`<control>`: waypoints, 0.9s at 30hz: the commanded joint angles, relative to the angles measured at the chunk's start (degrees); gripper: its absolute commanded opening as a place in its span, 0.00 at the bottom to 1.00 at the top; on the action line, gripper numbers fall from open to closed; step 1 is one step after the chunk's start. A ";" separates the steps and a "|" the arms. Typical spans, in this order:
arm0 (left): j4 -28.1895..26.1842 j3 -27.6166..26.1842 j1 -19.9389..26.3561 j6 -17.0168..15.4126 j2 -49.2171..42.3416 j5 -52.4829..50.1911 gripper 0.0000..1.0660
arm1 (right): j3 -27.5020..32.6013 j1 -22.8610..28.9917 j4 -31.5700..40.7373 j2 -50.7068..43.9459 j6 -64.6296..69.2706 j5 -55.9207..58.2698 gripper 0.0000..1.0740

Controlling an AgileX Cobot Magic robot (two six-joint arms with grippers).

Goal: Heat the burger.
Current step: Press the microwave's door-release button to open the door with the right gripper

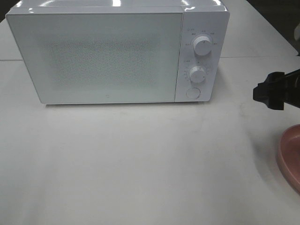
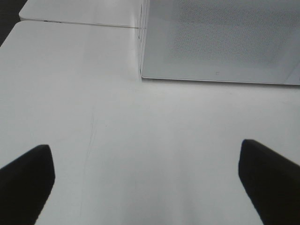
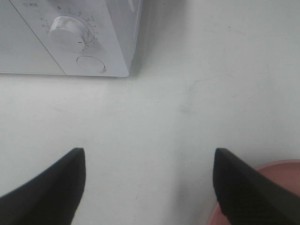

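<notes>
— Where is the burger?
— Can't tell; the microwave (image 1: pixel 117 54) at twelve o'clock is shut. At three o'clock the right gripper (image 3: pixel 149 152) hangs, jaws wide and empty, with the pink plate (image 1: pixel 291 154) at four. The left gripper (image 2: pixel 145 145) has its jaws wide too.

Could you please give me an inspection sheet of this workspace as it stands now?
Surface: white table, faint scuff marks.
Job's things: burger not in view; white microwave has its door shut, with two dials and a round button on its right panel.
Clutter: pink plate at the right edge, partly out of frame.
Grippers: left gripper open, holding nothing; right gripper open, holding nothing, near the plate.
Cables: nothing seen.
Surroundings: dark area beyond the table's far right corner.
</notes>
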 commanded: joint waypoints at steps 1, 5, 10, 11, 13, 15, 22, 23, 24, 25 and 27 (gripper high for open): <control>-0.23 0.11 0.17 0.23 -1.20 -0.46 0.94 | 1.78 -0.11 0.00 1.38 -0.63 -5.10 0.67; -0.23 0.11 0.17 0.23 -1.20 -0.46 0.94 | 4.58 -0.11 0.00 3.95 -0.63 -12.26 0.67; -0.23 0.11 0.17 0.23 -1.20 -0.46 0.94 | 7.22 3.38 1.43 7.22 -2.06 -21.89 0.67; -0.23 0.11 0.17 0.23 -1.20 -0.46 0.94 | 7.22 3.38 1.43 7.22 -2.06 -21.89 0.67; -0.23 0.11 0.17 0.23 -1.20 -0.46 0.94 | 7.39 6.47 2.69 10.03 -4.98 -24.98 0.67; -0.23 0.11 0.17 0.23 -1.20 -0.46 0.94 | 7.39 8.25 4.76 12.03 -7.73 -26.81 0.67; -0.23 0.11 0.17 0.23 -1.20 -0.46 0.94 | 7.39 13.29 17.48 18.74 -18.79 -33.69 0.67; -0.23 0.11 0.17 0.23 -1.20 -0.46 0.94 | 7.39 14.09 20.00 19.42 -20.80 -35.07 0.67; -0.23 0.11 0.17 0.23 -1.20 -0.46 0.94 | 7.39 14.09 20.00 19.42 -20.80 -35.07 0.67; -0.23 0.11 0.17 0.23 -1.20 -0.46 0.94 | 7.39 15.76 24.81 20.63 -24.64 -38.04 0.67; -0.23 0.11 0.17 0.23 -1.20 -0.46 0.94 | 7.39 17.76 29.91 21.89 -28.82 -41.77 0.67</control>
